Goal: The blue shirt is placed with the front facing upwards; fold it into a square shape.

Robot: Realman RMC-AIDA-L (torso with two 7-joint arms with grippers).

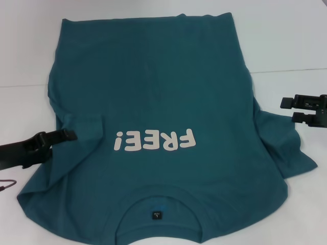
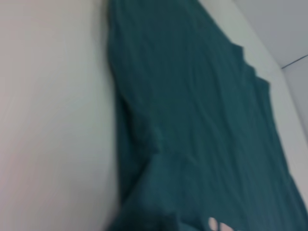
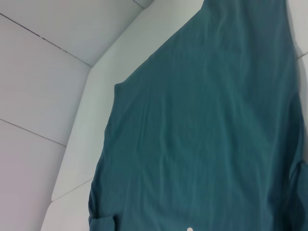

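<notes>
While the left gripper [image 1: 70, 136] hovers over the left sleeve with jaws whose state I cannot tell, the right gripper [image 1: 292, 109] hangs beside the right sleeve, jaws parted and empty. Between them the blue shirt [image 1: 163, 102] lies front-up on the table [image 1: 286, 41], collar nearest. Sleeve folding seems under way, needing both sleeve edges pinched; rumpled sleeves may hinder.
</notes>
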